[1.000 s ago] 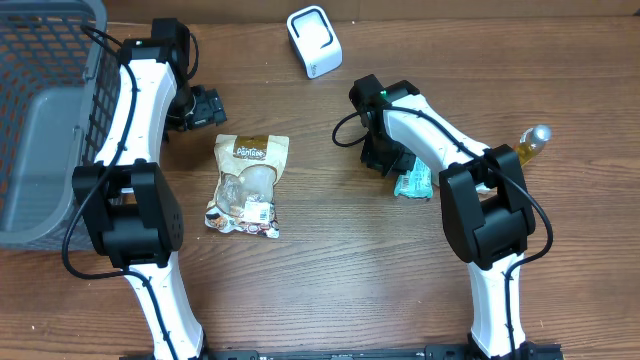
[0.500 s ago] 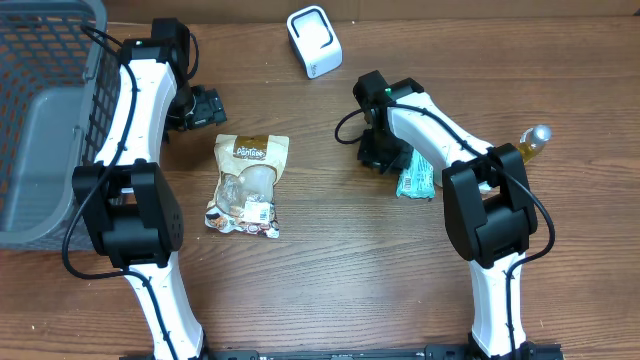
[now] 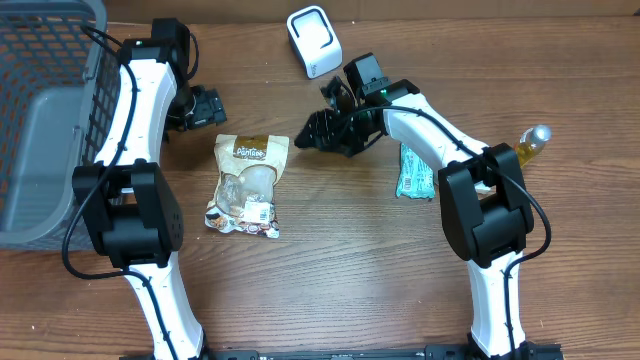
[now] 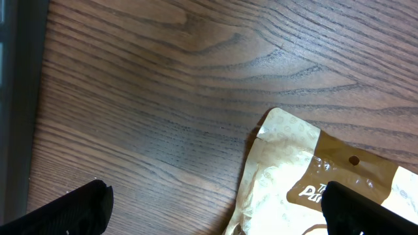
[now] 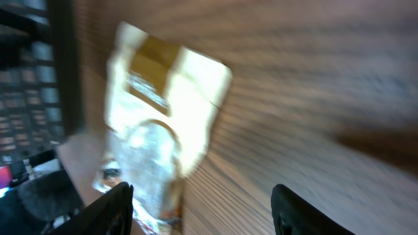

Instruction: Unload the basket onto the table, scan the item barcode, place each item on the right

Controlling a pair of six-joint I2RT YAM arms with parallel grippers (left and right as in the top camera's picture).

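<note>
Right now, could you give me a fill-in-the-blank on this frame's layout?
The grey basket sits on the robot's ___ side. The teal packet lies on the table, held by ___ gripper. The right gripper has its jaws ___.
Missing words: left; neither; open.

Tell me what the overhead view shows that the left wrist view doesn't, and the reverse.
Only overhead: the white scanner, the teal packet lying on the table, the bottle, and the right gripper between the scanner and the snack pouch. Only the left wrist: a close look at the open fingertips of the left gripper, plus the hang hole in the pouch. Both: the pouch's top edge and the wooden table.
</note>
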